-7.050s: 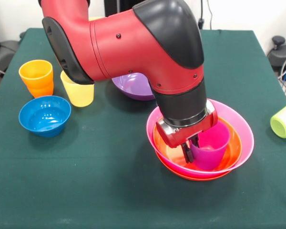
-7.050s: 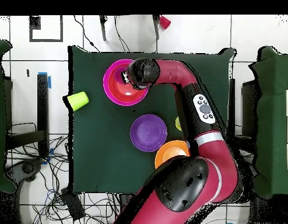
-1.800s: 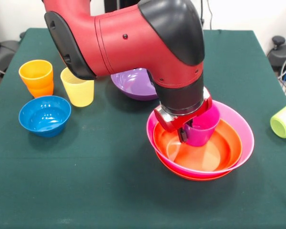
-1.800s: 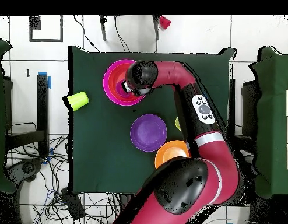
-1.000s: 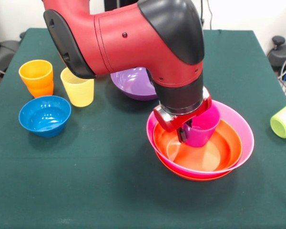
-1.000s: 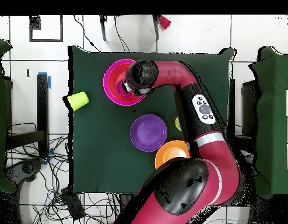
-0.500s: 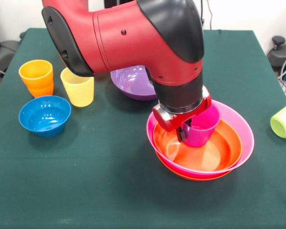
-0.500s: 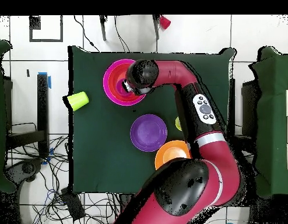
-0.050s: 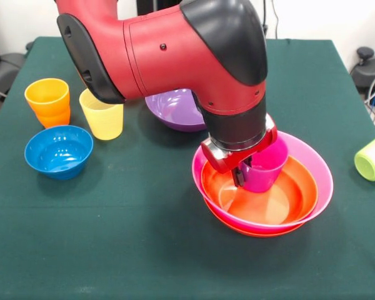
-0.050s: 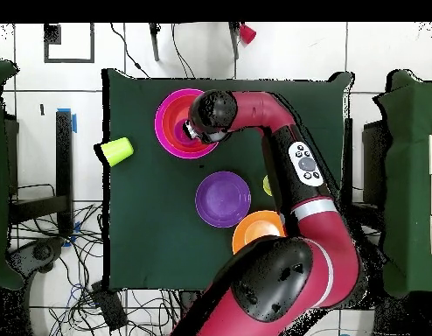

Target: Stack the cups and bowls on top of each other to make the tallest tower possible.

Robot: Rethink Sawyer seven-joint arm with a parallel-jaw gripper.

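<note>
The gripper (image 9: 242, 172) has its fingers clamped on the near-left rim of the purple cup (image 9: 263, 167), which hangs upright, mouth up, directly over the far side of the red-orange bowl (image 9: 281, 200) nested in the pink bowl (image 9: 319, 165). The cup is translucent, tapered and much narrower than the bowls.

We see the scene from two cameras. One sits close, across the desk (image 9: 144, 250) from the arm (image 9: 175, 56), angled down so the green cloth fills the frame. The other hangs high above, looking straight down, taking in the whole desk (image 10: 149, 219), tiled floor (image 10: 45, 105) and cables around it. Both share the pink bowl (image 9: 319, 169) (image 10: 163, 131), the purple bowl (image 9: 169, 109) (image 10: 223, 199) and the lime cup (image 9: 374, 157) (image 10: 117, 150), turned half round between views.
</note>
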